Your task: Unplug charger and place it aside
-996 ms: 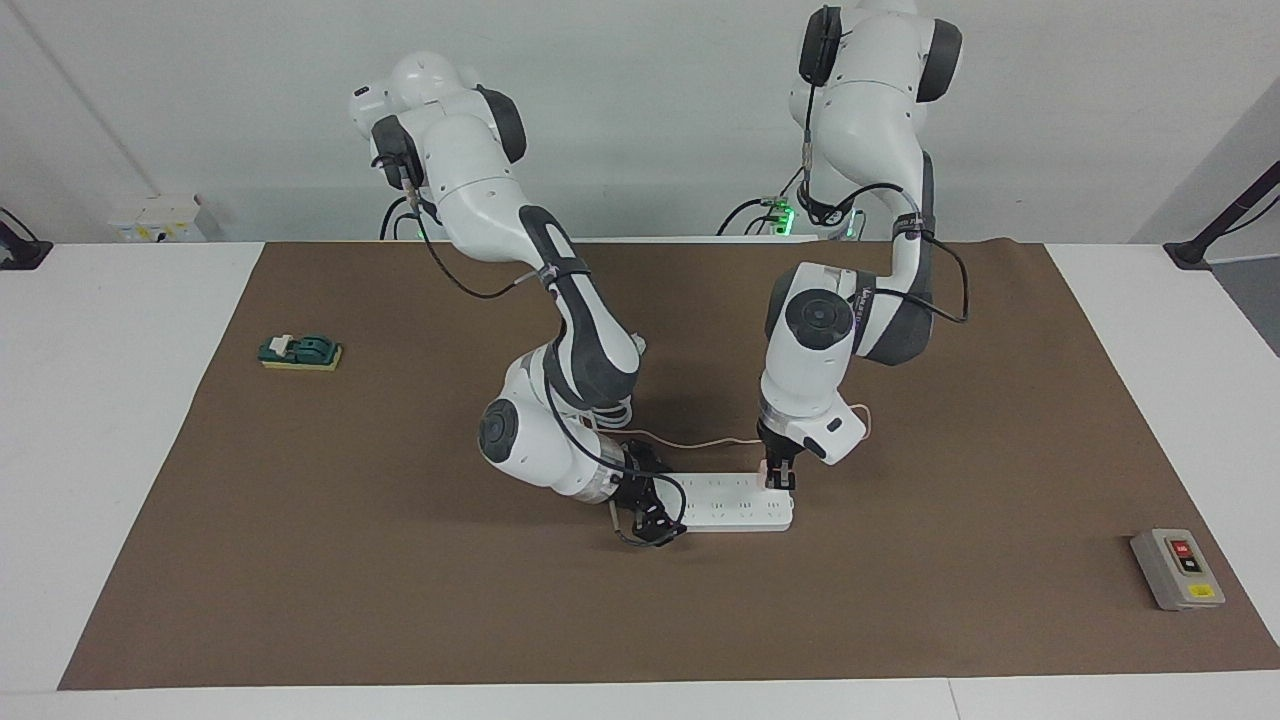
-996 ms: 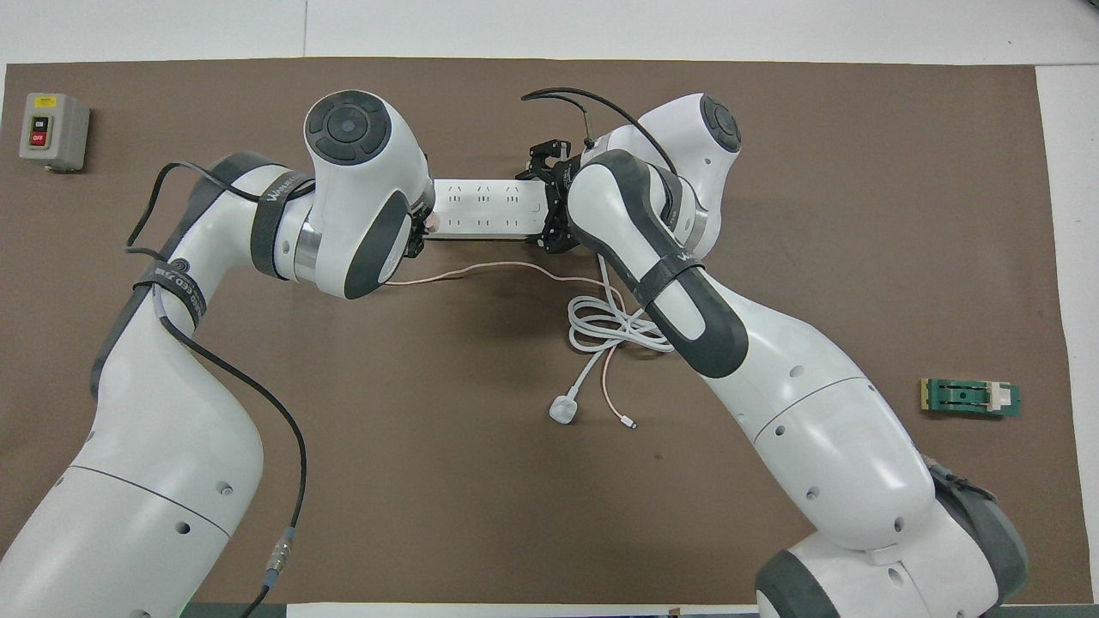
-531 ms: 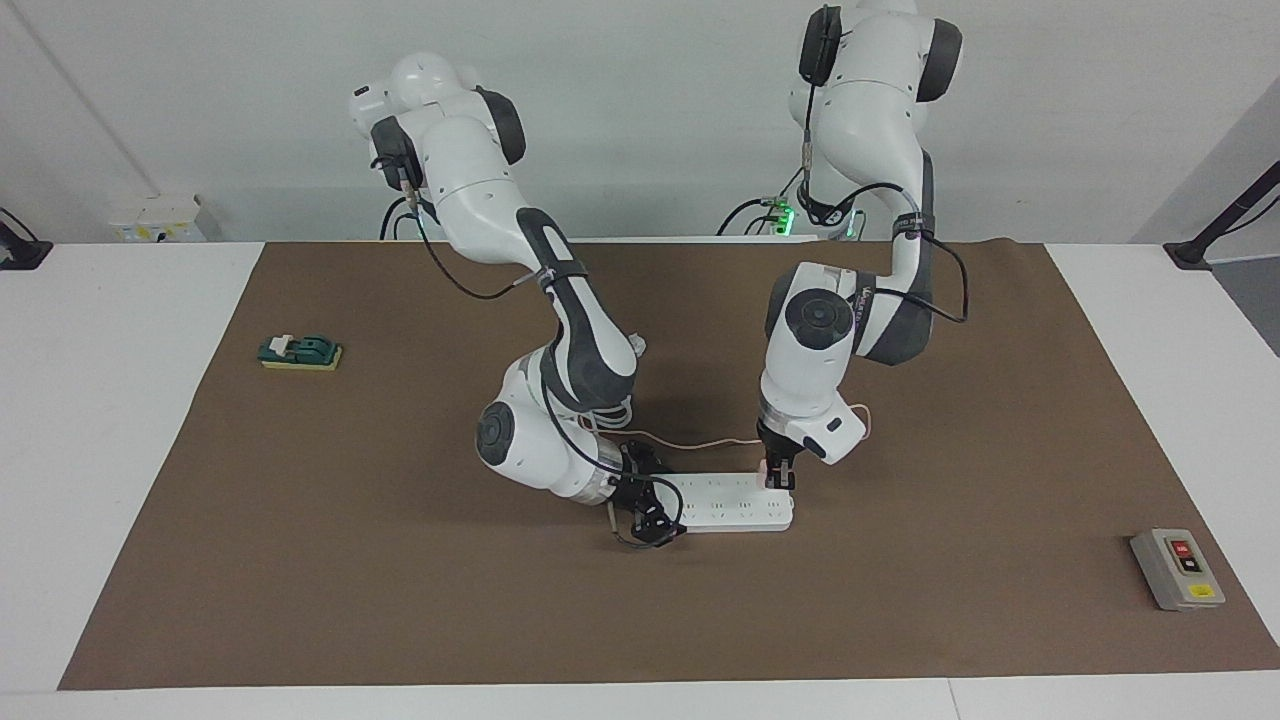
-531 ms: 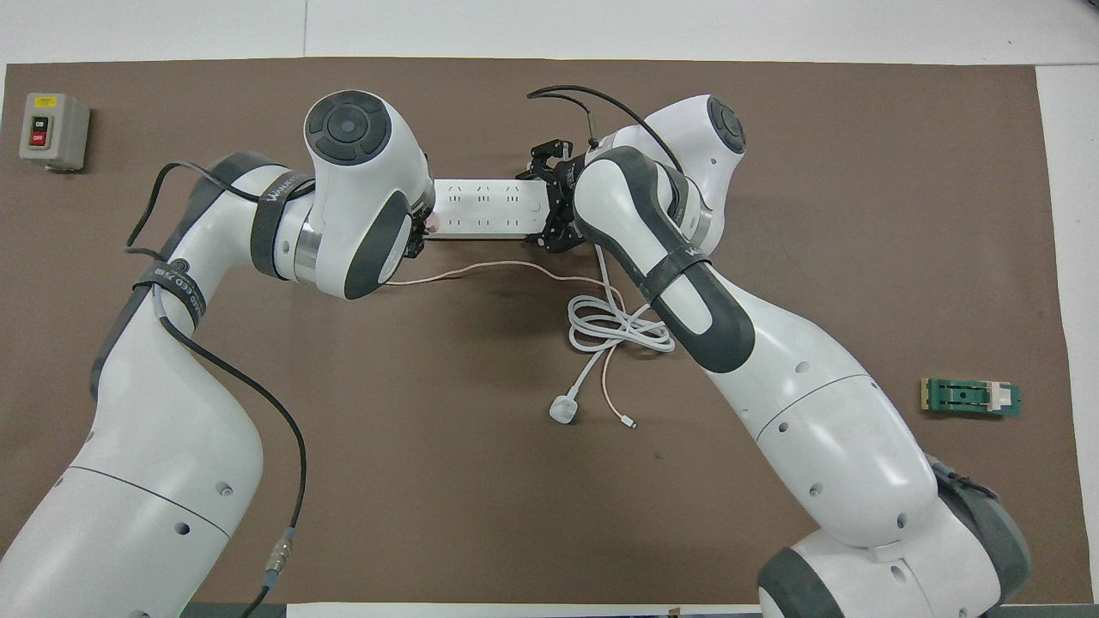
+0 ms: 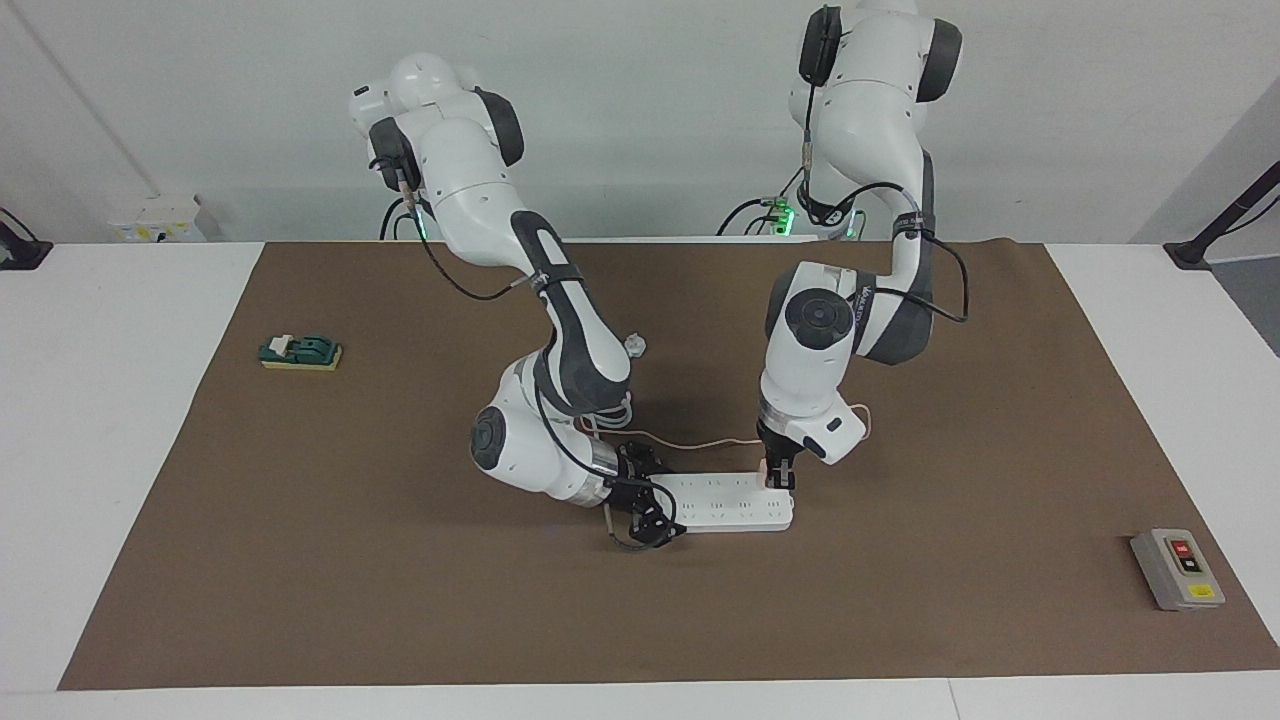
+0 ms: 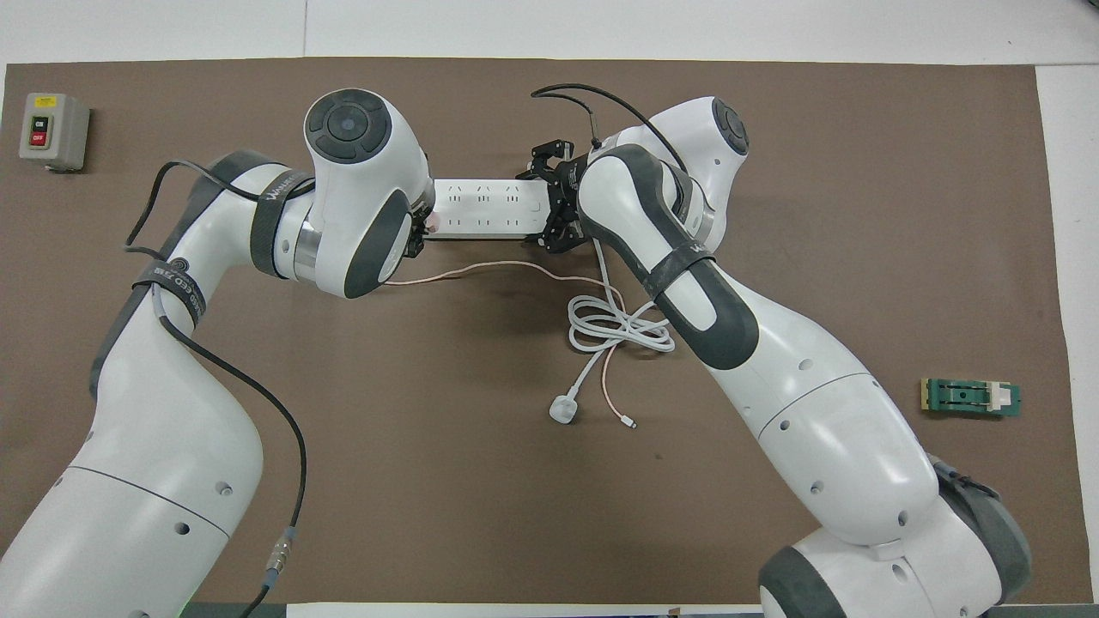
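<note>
The pale-pink charger (image 5: 766, 468) (image 6: 434, 222) sits plugged into the white power strip (image 5: 730, 501) (image 6: 486, 209), at the end toward the left arm. My left gripper (image 5: 779, 479) points straight down, shut on the charger; in the overhead view the wrist hides its fingers. The charger's thin pink cable (image 6: 506, 265) trails toward the robots and ends at a small connector (image 6: 630, 422). My right gripper (image 5: 647, 512) (image 6: 546, 204) lies low at the strip's other end, its fingers closed on the strip's two long sides.
A coiled white cord (image 6: 620, 330) with a round white plug (image 6: 562, 410) lies nearer the robots than the strip. A grey switch box (image 5: 1177, 568) (image 6: 53, 130) stands toward the left arm's end, a green block (image 5: 300, 352) (image 6: 970, 398) toward the right arm's end.
The right arm's elbow and forearm have swung slightly; both grippers, the charger and the strip stay where they were.
</note>
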Controlling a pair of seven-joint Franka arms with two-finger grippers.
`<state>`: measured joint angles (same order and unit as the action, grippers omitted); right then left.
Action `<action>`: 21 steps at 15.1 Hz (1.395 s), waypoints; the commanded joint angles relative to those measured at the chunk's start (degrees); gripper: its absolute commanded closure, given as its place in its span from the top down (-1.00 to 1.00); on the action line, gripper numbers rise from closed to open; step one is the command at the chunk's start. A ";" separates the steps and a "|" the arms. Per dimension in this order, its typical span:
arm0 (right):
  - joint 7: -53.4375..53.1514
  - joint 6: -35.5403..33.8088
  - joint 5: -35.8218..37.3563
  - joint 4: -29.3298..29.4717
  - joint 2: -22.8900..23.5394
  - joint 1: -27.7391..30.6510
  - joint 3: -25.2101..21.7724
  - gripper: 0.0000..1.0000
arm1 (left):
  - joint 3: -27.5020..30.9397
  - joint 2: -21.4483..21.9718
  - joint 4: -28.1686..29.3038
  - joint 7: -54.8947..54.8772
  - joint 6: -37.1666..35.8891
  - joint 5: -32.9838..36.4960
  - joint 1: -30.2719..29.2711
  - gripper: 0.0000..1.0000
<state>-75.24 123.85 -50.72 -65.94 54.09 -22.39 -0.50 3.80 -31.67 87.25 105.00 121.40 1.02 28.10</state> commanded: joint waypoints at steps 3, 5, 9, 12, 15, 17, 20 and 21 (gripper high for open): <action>4.05 2.71 0.09 0.20 3.39 -0.46 0.06 -1.00 | -0.28 2.84 -2.69 -1.90 -8.18 -0.31 0.47 -1.00; 4.05 2.71 0.09 0.20 3.39 -0.46 0.06 -1.00 | -0.28 4.77 -2.78 -1.99 -9.68 -0.40 0.47 -1.00; 4.05 2.71 0.18 0.20 3.39 -0.55 0.06 -1.00 | -0.46 7.85 -2.69 -4.44 -12.84 -0.92 0.47 -1.00; 4.05 2.71 0.18 0.20 3.39 -0.55 0.06 -1.00 | -0.02 10.31 -2.52 -12.41 -17.15 -1.10 -0.06 -1.00; 3.79 2.80 0.09 0.20 3.30 -0.64 0.06 -0.43 | -0.02 12.68 -2.17 -24.46 -20.22 -1.19 -2.25 -1.00; 3.35 2.80 0.09 0.20 3.12 -0.90 -0.03 1.00 | 0.07 14.26 -2.08 -31.31 -21.37 -1.19 -3.48 -1.00; 3.00 1.92 -0.08 0.38 2.07 -0.81 -0.03 1.00 | 0.07 17.07 -1.99 -41.77 -24.62 -1.19 -6.55 -1.00; 1.86 1.75 -0.08 0.46 1.81 -0.73 -0.03 1.00 | 0.07 18.04 -1.99 -45.72 -26.46 -1.19 -7.87 -1.00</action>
<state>-74.79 124.34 -50.74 -65.89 54.49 -22.63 -0.51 4.06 -17.05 83.60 66.38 97.96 0.53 22.42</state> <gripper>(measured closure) 0.000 0.683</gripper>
